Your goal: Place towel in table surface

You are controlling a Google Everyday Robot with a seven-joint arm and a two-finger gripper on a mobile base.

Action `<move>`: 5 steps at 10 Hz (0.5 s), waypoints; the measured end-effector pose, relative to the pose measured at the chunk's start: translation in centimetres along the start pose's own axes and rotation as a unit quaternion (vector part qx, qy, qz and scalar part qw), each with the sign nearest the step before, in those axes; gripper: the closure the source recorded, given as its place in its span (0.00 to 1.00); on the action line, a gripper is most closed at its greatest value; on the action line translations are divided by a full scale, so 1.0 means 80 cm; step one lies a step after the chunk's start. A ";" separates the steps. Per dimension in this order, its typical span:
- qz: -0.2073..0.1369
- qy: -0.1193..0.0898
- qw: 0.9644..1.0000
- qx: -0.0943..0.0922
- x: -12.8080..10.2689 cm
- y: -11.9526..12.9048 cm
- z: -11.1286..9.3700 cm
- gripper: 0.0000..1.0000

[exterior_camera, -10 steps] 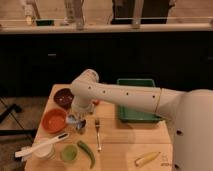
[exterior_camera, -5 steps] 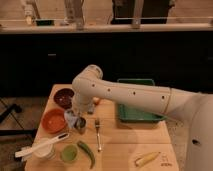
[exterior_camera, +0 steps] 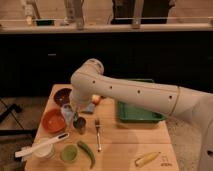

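fingers [exterior_camera: 75,118] pinch pale blue-grey towel [exterior_camera: 67,113] above table [exterior_camera: 125,146].

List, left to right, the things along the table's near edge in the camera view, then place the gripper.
White brush → small green bowl → green pepper → fork → yellow item. The gripper, shut on the towel, hangs farther back, by the metal cup.

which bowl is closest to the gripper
The orange bowl: the gripper, shut on the towel, hangs just right of its rim. The dark brown bowl sits farther back, and the small green bowl lies nearer the front.
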 end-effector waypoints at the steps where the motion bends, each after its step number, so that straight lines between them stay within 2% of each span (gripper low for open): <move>1: 0.003 0.005 1.000 0.001 0.003 0.004 -0.007 0.98; 5: 0.045 0.022 0.999 -0.002 0.030 0.072 -0.031 0.98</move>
